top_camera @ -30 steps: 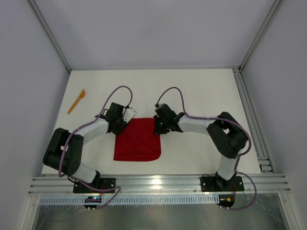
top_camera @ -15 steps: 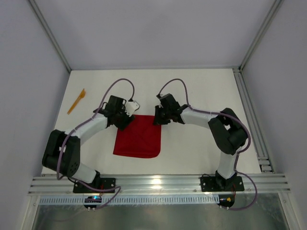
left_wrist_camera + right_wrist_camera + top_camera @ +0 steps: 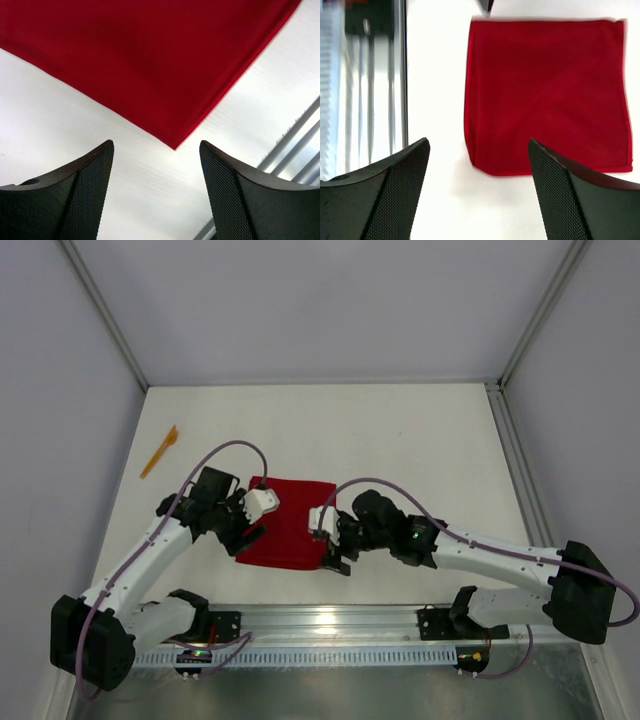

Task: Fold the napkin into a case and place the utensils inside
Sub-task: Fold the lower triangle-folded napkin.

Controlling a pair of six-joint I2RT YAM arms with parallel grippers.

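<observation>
The red napkin (image 3: 290, 520) lies flat on the white table as a rough square, with nothing on it. My left gripper (image 3: 248, 532) hovers at its near left corner, open and empty; in the left wrist view that corner of the napkin (image 3: 150, 60) points into the gap of my left gripper (image 3: 156, 145). My right gripper (image 3: 330, 543) is at the near right corner, also open and empty; the right wrist view shows my right gripper (image 3: 477, 141) just short of the napkin (image 3: 545, 90). One orange utensil (image 3: 160, 450) lies far left, apart from both grippers.
The metal rail (image 3: 330, 623) runs along the table's near edge, close behind both grippers, and shows as the rail (image 3: 370, 85) in the right wrist view. A frame post (image 3: 525, 475) borders the right side.
Both arms drew back from the napkin's far edge to its near corners. Both grippers' jaws opened; the right one was shut a second ago. The napkin stays flat.
</observation>
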